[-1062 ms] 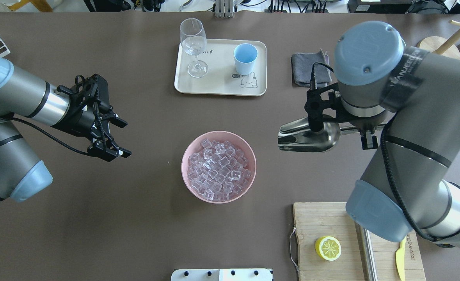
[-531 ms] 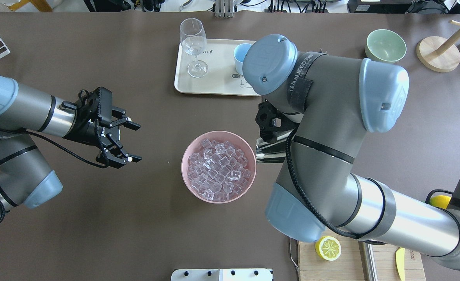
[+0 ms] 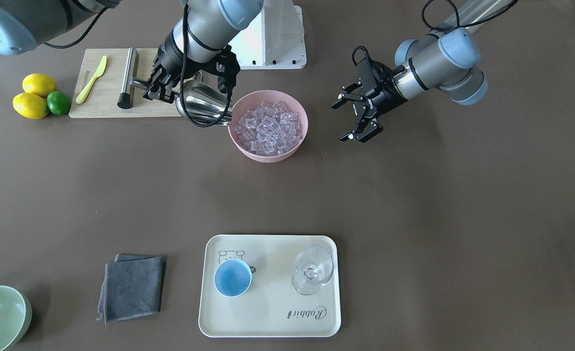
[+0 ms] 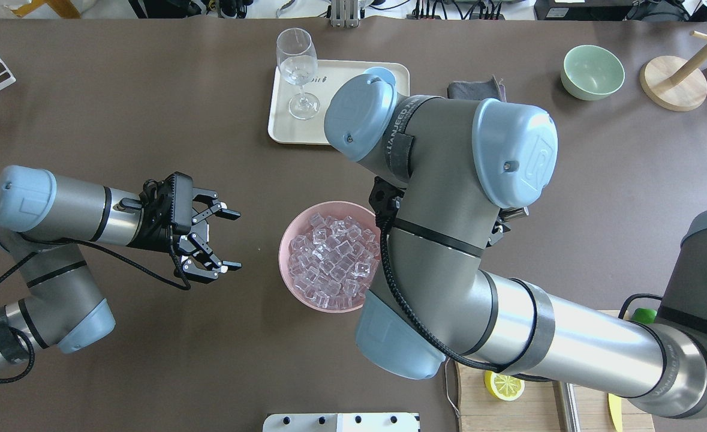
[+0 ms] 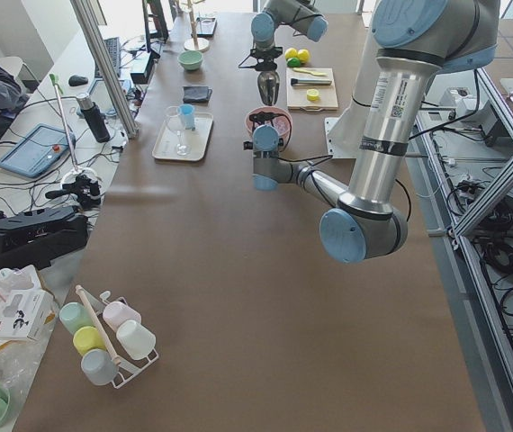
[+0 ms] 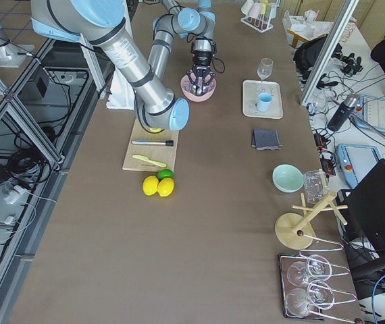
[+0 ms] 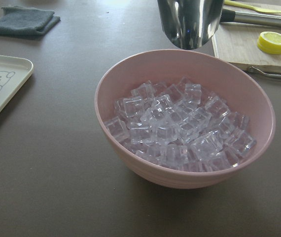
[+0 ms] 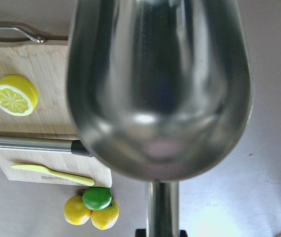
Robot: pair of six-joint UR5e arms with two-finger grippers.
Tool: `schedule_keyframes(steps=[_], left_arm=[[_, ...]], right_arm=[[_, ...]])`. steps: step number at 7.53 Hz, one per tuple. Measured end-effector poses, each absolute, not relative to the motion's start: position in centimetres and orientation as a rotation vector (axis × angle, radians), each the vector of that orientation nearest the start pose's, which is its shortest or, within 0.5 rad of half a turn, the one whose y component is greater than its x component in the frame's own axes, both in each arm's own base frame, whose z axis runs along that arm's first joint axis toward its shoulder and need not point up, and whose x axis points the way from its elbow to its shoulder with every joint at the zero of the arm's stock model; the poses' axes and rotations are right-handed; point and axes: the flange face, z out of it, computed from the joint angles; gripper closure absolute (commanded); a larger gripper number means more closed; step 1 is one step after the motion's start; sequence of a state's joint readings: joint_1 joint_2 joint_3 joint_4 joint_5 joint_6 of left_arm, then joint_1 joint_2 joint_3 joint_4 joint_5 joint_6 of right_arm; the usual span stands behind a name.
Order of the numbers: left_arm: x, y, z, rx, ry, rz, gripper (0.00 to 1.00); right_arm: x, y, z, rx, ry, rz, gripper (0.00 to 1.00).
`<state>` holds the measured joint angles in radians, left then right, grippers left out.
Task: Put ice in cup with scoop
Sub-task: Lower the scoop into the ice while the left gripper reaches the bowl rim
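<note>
Right pincer [image 3: 168, 90] clamped on scoop [image 3: 204, 109] beside pink bowl [image 3: 267, 156] of ice [image 3: 267, 127], left pincer [image 3: 340, 122] apart, cutting board [image 3: 102, 105] behind.

1. The ice [image 4: 332, 258] lies in the bowl [image 4: 283, 252].
2. The scoop [image 3: 204, 105] hangs at the bowl's rim, on the robot's right.
3. The tray [image 3: 260, 314], bearing the cup [image 3: 232, 278], lies well beyond the bowl, away from the robot.

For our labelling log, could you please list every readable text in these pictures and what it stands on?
"Rabbit": on the tray, upside down in the front-facing view.
Lettering on the right arm's strap: too blurred to read.
Mark on the cutting board: too small to read.
</note>
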<state>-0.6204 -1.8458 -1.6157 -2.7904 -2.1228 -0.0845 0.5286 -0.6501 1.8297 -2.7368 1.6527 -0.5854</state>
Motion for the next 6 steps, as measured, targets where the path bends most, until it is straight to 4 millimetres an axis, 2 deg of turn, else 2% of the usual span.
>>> schedule_keyframes(steps=[3, 6], left_arm=[[43.7, -40.6, 37.9, 1.241, 1.147, 1.171, 0.02], [46.5, -42.1, 37.8, 1.280, 1.107, 1.233, 0.02]], right_arm=[[-47.5, -40.1, 14.3, -0.036, -0.073, -1.624, 1.00], [-49.2, -39.7, 14.5, -0.059, -0.041, -1.623, 1.00]])
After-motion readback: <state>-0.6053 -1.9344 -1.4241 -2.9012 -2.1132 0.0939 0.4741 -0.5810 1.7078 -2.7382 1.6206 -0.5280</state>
